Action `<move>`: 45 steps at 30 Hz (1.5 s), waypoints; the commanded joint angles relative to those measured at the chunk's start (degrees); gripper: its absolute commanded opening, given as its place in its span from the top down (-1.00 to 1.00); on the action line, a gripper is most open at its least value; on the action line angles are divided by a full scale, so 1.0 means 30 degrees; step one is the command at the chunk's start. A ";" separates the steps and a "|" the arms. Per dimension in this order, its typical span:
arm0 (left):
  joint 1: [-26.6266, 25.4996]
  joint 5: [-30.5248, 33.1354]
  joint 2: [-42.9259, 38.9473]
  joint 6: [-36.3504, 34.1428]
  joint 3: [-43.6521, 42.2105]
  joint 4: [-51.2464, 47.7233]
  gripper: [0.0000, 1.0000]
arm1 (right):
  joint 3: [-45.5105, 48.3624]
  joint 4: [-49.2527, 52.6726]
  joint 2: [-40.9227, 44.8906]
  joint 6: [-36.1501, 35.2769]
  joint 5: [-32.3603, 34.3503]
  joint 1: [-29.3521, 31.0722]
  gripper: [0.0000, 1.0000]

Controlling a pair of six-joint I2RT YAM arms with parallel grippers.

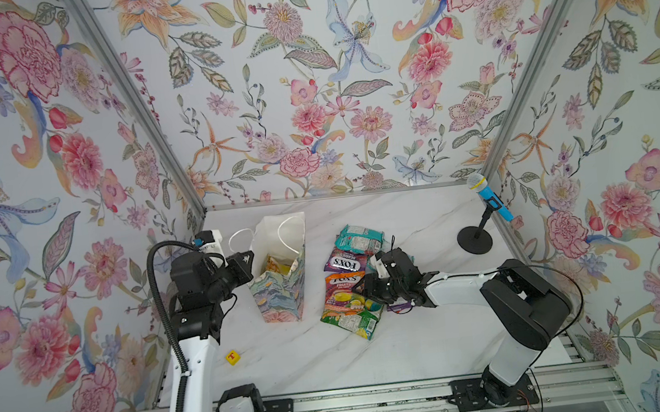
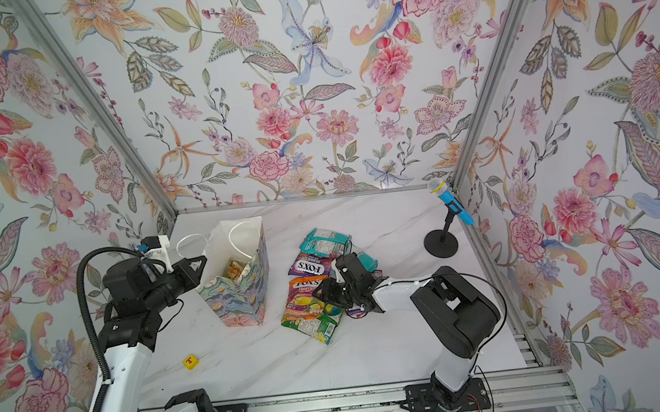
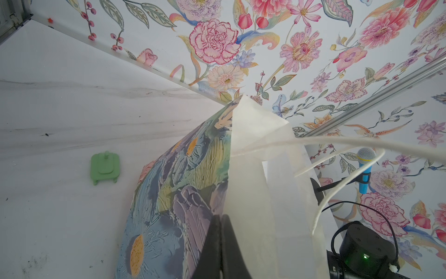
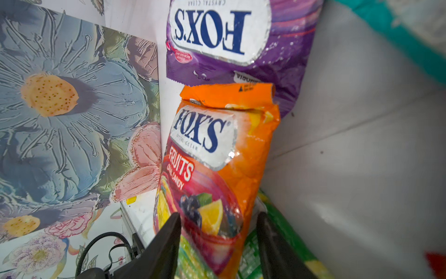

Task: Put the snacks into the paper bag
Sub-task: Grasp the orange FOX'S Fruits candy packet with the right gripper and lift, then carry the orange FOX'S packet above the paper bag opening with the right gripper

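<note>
Left wrist view: fingers point(image 3: 210, 246) pressed together on the bag point(image 3: 181, 181) wall, print on one side of them, white lining on the other
Left gripper point(image 1: 250, 261): pinching the bag's left rim in both top views, wrist level with the mouth
Cube point(image 1: 232, 357): on the table well nearer the arm bases than the left gripper, alone
Bag mouth: open just right of the left gripper, bag upright, a yellow packet point(image 1: 278, 264) lying inside
Snacks: piled on the table right of the bag and apart from it, under the right gripper's tips
Right gripper point(image 1: 364, 293): jaws spread, one finger point(image 4: 166, 241) at each side of the orange packet's point(image 4: 229, 149) end; whether they press it cannot be told
Purple packet point(image 1: 344, 262): just ahead of the right gripper, touching the orange one
Teal packet point(image 1: 359, 239): beyond the purple one
Green packet point(image 1: 351, 322): under the orange one, below the right gripper
Microphone point(image 1: 490, 198): on its stand, well right of the right gripper
</note>
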State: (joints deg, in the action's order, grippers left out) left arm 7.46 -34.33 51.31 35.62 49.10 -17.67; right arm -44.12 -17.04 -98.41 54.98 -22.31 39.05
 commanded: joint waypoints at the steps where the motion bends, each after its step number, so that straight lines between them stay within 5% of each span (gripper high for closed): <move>1: -0.0139 -0.0599 -0.0169 0.0134 -0.0020 0.0500 0.98 | 0.0283 -0.1349 -0.0430 0.0783 -0.0432 0.0131 -0.03; 5: -0.0115 -0.0599 -0.0208 0.0111 -0.0044 0.0471 0.99 | 0.0409 -0.2008 -0.0539 0.1095 -0.0477 0.0131 0.14; 10: -0.0132 -0.0599 -0.0202 0.0082 -0.0023 0.0425 0.98 | 0.0264 -0.1982 -0.0173 0.1097 -0.0437 0.0036 0.74; 15: -0.0125 -0.0599 -0.0228 0.0052 -0.0034 0.0412 0.98 | -0.0007 -0.1465 0.0858 0.0954 -0.0361 -0.0096 0.95; 30: -0.0116 -0.0598 -0.0242 0.0082 0.0001 0.0412 0.98 | -0.3382 0.2695 0.5274 -0.1148 0.0500 -0.0049 1.00; 45: -0.0125 -0.0628 -0.0200 0.0053 -0.0020 0.0384 0.98 | -1.1756 0.5807 0.5450 -0.5015 0.3087 -0.0023 1.00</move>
State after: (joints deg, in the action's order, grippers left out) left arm 7.46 -34.50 51.31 35.62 49.10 -17.69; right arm -74.08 0.69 -81.87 44.12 -15.38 38.92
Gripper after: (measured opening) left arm 0.033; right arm 0.047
